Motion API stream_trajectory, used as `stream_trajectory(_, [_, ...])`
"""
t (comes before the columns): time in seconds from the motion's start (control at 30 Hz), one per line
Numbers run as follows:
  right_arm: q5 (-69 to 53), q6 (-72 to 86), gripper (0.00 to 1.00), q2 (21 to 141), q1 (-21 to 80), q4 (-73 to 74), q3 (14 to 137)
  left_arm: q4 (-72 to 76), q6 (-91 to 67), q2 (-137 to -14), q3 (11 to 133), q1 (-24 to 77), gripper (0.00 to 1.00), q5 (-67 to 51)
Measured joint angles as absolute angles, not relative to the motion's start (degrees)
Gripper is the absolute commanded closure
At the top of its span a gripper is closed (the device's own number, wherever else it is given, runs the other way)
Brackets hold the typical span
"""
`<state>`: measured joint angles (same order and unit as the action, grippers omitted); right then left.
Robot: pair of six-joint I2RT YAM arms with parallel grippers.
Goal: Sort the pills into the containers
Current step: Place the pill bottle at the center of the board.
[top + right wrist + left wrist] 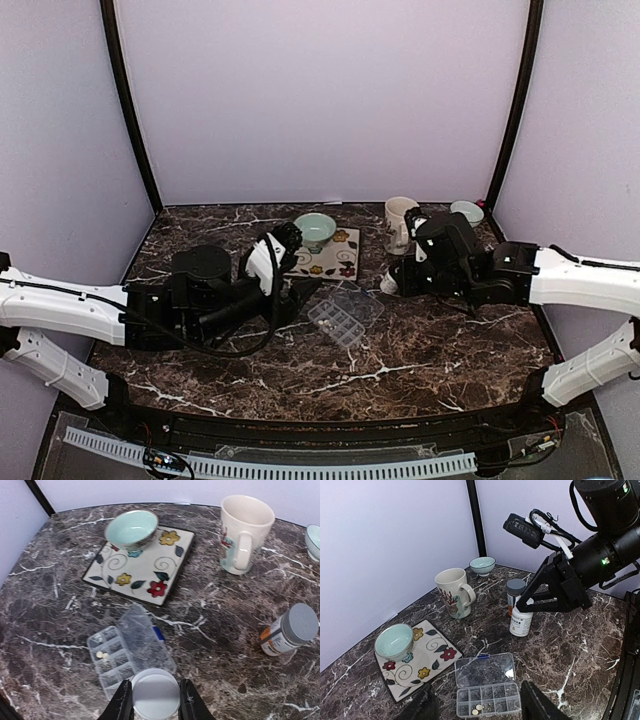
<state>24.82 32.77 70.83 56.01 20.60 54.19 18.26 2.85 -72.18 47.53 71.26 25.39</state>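
- The table [430, 350] has a dark brown marble pattern with white veining.
- Plain pale lilac walls [330, 90] close in the back and both sides. Black posts [128, 110] stand at the back corners.
- The left gripper [477, 700] has its jaws spread wide and holds nothing.
- The clear pill box [487, 682] lies on the table between these jaws and just ahead of them. Its lid is laid open and flat on the far side.
- The pills [476, 709] are a few pale specks in the compartment next to a corner one, in the row nearest the left jaws. The other compartments [495, 694] look empty.
- The right gripper [156, 702] has its jaws clamped on the white bottle [156, 692], which is upright. The pill box lies just ahead of these jaws, slightly to their left.
- The orange bottle [289, 630], grey-capped, stands well to the right of the right jaws.
- Farther ahead of the right jaws are a mug [245, 530] and a bowl [131, 526] on a flowered tile [145, 570].
- A second bowl [482, 565] sits near the back wall.
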Motion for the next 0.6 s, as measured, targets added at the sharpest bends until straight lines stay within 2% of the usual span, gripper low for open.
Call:
stream_trajectory(0.33, [31.4, 31.6, 1.00, 75.1, 51.1, 16.8, 46.2, 17.8, 0.4, -70.9, 46.5, 71.3, 0.41, 24.6])
stream_trajectory(0.6, [33.1, 29.4, 1.00, 83.2, 47.5, 11.1, 45.7, 17.3, -1.3, -70.3, 45.3, 71.3, 0.41, 23.9])
